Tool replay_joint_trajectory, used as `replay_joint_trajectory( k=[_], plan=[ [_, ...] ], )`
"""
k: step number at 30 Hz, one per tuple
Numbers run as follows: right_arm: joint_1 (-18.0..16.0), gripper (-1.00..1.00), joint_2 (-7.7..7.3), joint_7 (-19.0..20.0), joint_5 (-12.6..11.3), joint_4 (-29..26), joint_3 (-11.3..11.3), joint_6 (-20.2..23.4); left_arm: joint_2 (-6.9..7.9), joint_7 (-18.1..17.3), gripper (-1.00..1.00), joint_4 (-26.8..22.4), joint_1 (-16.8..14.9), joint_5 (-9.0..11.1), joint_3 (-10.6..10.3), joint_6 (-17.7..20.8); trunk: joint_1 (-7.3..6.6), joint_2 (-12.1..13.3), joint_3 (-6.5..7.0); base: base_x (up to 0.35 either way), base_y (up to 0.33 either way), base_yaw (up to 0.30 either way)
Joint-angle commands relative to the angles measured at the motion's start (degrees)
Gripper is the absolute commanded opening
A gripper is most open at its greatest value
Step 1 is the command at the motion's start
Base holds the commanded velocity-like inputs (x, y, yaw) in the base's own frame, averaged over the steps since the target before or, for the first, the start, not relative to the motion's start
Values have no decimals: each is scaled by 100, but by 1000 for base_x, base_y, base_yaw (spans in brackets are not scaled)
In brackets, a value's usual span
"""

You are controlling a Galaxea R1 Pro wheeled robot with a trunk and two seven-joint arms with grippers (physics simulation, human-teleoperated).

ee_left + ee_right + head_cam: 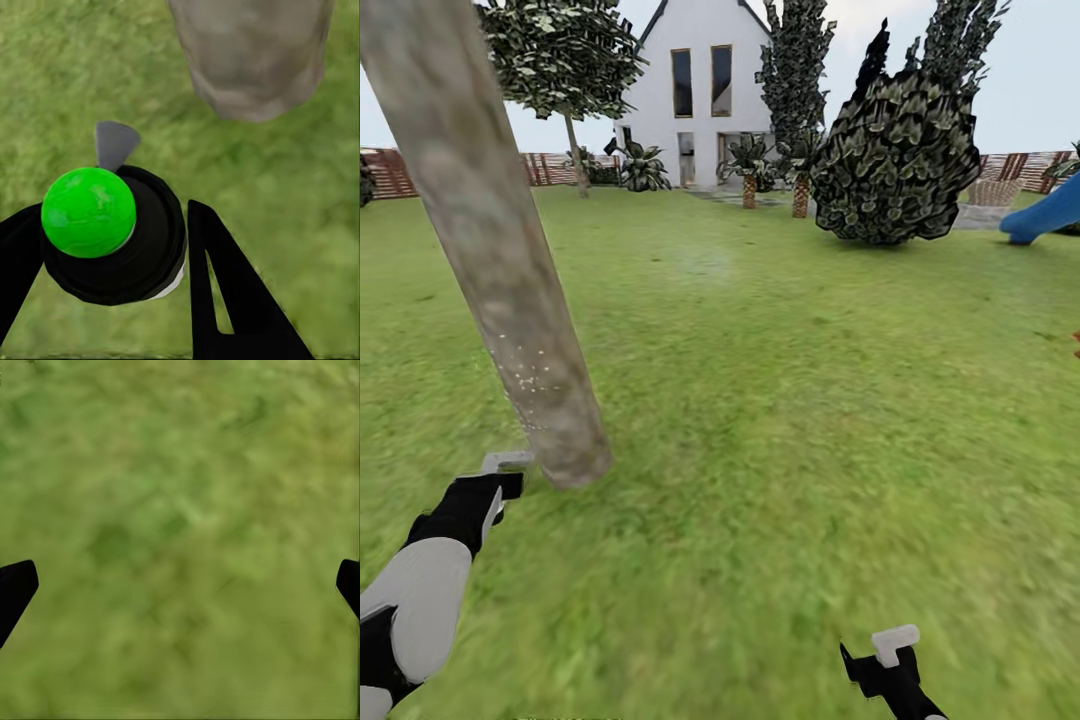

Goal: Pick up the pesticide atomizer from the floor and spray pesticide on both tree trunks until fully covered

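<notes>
My left gripper is shut on the pesticide atomizer, a black round bottle with a bright green dome on top. Its grey nozzle points toward the base of the near tree trunk. In the head view the left gripper sits low, just beside the foot of that thick mottled tree trunk. Fine white specks of pesticide dot the trunk's lower part. A second tree stands far back near the fence. My right gripper is open over grass, holding nothing.
Lawn stretches ahead and to the right. A white house stands at the back, with short palms before it. A large dark bush and narrow dark trees rise at right. A blue slide and slatted fence edge the lawn.
</notes>
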Motion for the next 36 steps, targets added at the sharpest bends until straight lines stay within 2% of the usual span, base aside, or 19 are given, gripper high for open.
replay_joint_trajectory(
  k=[1, 11, 23, 28, 32, 36],
  plan=[
    [-1, 100, -2, 16, 5, 2, 1, -15, -9, -6, -100, 4, 6, -21, 15, 21, 0, -2, -5, 113, -271, 274],
    [-1, 100, -2, 16, 5, -4, 1, -14, -85, -6, -100, 0, 18, -21, 10, 13, 0, -2, -5, 201, -219, 255],
    [-1, 100, -11, 16, 7, 1, -3, -14, -95, -4, -100, 41, 21, -3, 19, 4, 0, -2, -5, 189, -208, 10],
    [-1, 100, -3, 16, 5, -2, 1, -15, -84, 5, -100, -1, 209, 8, 20, 3, 0, -2, -5, 5, -272, 91],
    [-1, 100, -2, 16, 8, 0, 1, -12, -105, 297, -100, 48, 317, 30, 12, -12, 0, -2, -5, 27, -274, 263],
    [-1, 100, -2, 16, 5, 0, 1, -14, -129, 359, -100, 58, 325, 43, 6, -13, 0, -2, -5, 129, -270, 276]
  ],
)
